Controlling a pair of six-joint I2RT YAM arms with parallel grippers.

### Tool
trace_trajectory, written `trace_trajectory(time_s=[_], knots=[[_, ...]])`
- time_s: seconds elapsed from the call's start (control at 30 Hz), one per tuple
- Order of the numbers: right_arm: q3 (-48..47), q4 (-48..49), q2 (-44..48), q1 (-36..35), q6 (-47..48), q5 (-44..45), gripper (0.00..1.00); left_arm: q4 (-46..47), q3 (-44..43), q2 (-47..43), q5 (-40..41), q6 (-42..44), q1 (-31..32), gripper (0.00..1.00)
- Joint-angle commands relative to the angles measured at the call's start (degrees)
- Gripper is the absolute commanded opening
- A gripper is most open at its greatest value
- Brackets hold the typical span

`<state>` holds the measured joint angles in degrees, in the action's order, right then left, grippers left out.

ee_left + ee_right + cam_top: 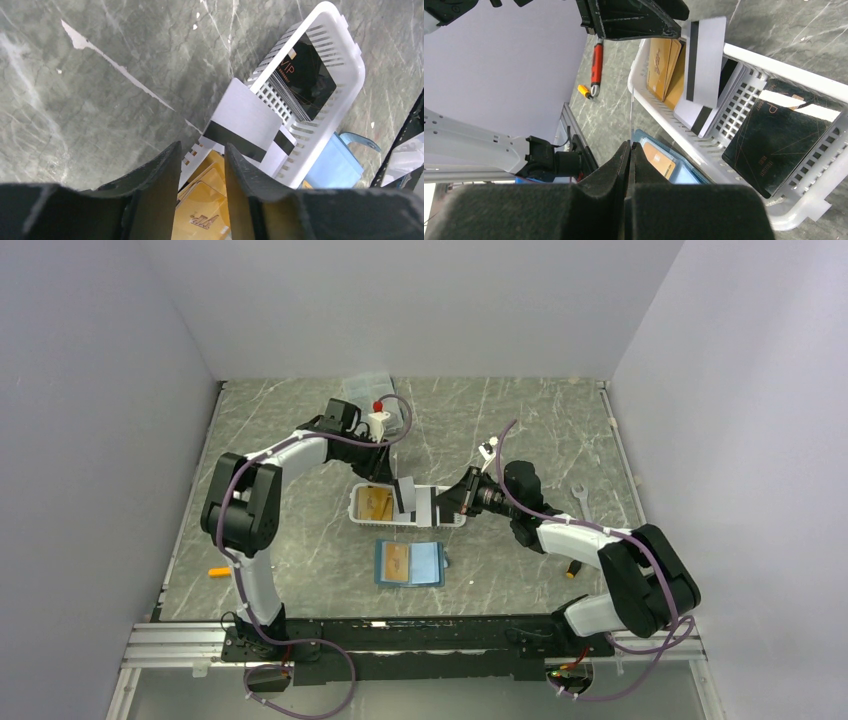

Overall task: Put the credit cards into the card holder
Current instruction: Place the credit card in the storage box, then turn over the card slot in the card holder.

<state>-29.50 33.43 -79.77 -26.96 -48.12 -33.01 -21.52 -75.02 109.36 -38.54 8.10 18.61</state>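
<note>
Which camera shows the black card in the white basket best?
The left wrist view: the black card shows nearly its whole face, with the VIP lettering. The right wrist view shows it large, but a bright band of glare cuts across its face. In the top view it is too small to make out.

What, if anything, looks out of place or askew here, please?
One pale grey striped card leans tilted on the white basket's rim, poking out, while the gold cards and black card lie inside.
</note>
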Motion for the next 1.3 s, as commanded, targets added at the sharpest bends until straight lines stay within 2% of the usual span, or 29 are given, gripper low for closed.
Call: trace_trajectory(time_s=[0.0,0.07,0.3,0.33,0.4,0.43,0.5,0.63,0.73,0.9,1.07,1.27], knots=[[-0.28,1.40,2.24,0.29,0.26,-0.17,0.00,-1.62,-2.09,-1.77,1.53,1.43,-0.07,0.46],[-0.35,1.18,2.25,0.25,0.25,-0.21,0.00,-2.16,-2.34,-3.15,0.89,1.52,-0.21,0.57],[-0.93,0.42,3.19,0.20,0.15,-0.60,0.00,-3.93,-4.69,-8.60,-1.68,0.37,-0.98,0.62],[-0.99,0.26,3.44,0.16,0.16,-0.64,0.00,-4.23,-4.91,-9.63,-2.84,0.06,-1.07,0.77],[-1.28,0.31,3.97,0.16,-0.05,-0.88,0.00,-4.59,-4.81,-11.58,-7.36,-1.64,-1.29,0.87],[-1.53,0.31,4.13,0.13,-0.13,-0.95,0.00,-5.00,-4.68,-12.33,-10.52,-2.25,-1.37,0.98],[-1.96,0.42,4.48,0.08,-0.26,-1.20,0.00,-4.66,-3.14,-13.94,-16.71,-4.75,-1.31,0.99],[-2.71,1.20,5.00,-0.02,-1.13,-1.53,0.00,-2.28,1.15,-16.01,-27.22,-9.37,-1.31,0.99],[-2.91,2.15,6.16,0.00,-1.95,-1.36,0.00,4.36,7.15,-19.13,-30.01,-14.26,-1.36,0.94],[-2.79,5.84,6.94,-0.42,-5.04,-1.42,0.00,18.58,15.19,-22.43,-33.51,-24.75,-1.30,0.76],[-3.18,8.97,5.86,-1.34,-7.09,-1.57,0.00,25.81,18.39,-22.44,-35.55,-30.74,-1.23,0.66],[-4.38,12.58,2.83,-3.15,-8.71,-0.80,0.00,31.05,19.82,-22.26,-36.09,-34.86,-0.90,0.49]])
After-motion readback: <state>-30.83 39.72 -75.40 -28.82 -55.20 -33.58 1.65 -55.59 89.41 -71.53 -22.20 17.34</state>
